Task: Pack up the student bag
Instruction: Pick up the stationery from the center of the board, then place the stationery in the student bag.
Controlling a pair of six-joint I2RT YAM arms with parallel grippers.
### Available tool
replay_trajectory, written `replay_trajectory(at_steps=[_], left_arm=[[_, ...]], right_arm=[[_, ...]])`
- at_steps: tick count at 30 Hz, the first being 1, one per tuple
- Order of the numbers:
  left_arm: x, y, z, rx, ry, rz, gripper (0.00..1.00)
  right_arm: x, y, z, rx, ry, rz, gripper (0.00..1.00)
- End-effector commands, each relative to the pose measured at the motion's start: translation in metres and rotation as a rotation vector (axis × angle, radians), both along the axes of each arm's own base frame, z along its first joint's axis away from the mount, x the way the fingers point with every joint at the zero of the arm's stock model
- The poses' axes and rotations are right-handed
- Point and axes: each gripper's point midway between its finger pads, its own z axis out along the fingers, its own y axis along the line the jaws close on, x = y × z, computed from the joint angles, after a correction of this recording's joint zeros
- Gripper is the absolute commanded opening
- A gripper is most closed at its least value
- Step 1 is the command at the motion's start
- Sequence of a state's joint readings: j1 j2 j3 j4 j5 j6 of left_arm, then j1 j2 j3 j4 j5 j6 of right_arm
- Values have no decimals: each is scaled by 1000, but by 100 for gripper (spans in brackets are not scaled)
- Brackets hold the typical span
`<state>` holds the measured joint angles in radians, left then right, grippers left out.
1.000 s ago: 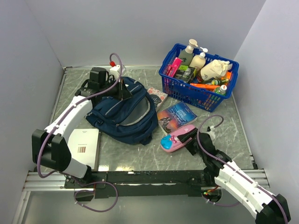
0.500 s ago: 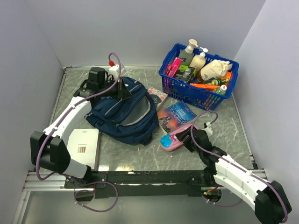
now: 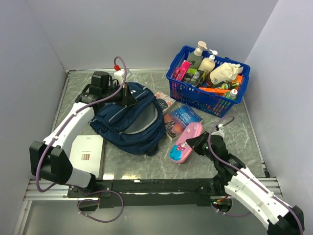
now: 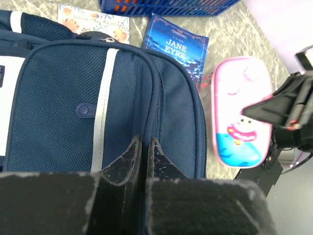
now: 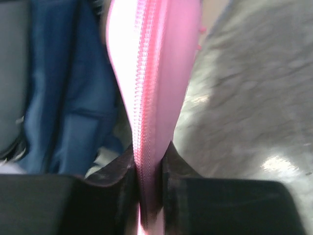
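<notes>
**Where is the student bag?**
The navy student bag [image 3: 129, 120] lies left of centre on the desk [image 3: 244, 132], its mouth open. The left hand [image 3: 128, 95] is pinched tight on its top edge.

**And the right hand?**
The right hand [image 3: 199, 143] is clamped narrow on the zipped edge of a pink pencil case [image 3: 185, 142]. The case is just right of the bag, over a blue book [image 3: 188, 115].

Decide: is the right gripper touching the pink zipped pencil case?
Touching. The right wrist view shows the right gripper pinching the pink zipped pencil case, both fingers pressed against its sides.
</notes>
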<state>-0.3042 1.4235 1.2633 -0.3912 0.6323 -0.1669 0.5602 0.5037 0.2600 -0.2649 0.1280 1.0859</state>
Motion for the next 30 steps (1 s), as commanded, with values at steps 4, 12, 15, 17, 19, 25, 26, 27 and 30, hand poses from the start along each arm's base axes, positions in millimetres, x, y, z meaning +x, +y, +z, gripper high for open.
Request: replay_trajectory(at_steps=[4, 12, 15, 17, 19, 25, 26, 27, 30], left_arm=[[-30, -4, 52, -36, -194, -140, 1], [-40, -5, 37, 7, -196, -159, 1], [-41, -12, 39, 8, -212, -166, 1], [-42, -17, 42, -4, -220, -173, 1], [-43, -20, 44, -15, -218, -176, 1], [-49, -29, 44, -31, -206, -200, 1], [-50, -30, 44, -29, -207, -205, 1], [-51, -30, 43, -26, -204, -204, 1], [-52, -29, 41, -23, -204, -206, 1]], right_arm=[[-9, 29, 117, 137, -238, 182, 6], [35, 67, 173, 270, -302, 176, 9], [52, 92, 172, 286, -286, 169, 9], [56, 108, 168, 250, -253, 166, 9], [70, 110, 168, 201, -267, 91, 8], [98, 129, 170, 172, -271, 19, 7], [100, 133, 172, 191, -277, 18, 6], [101, 136, 172, 207, -270, 19, 6], [103, 137, 172, 225, -268, 7, 6]])
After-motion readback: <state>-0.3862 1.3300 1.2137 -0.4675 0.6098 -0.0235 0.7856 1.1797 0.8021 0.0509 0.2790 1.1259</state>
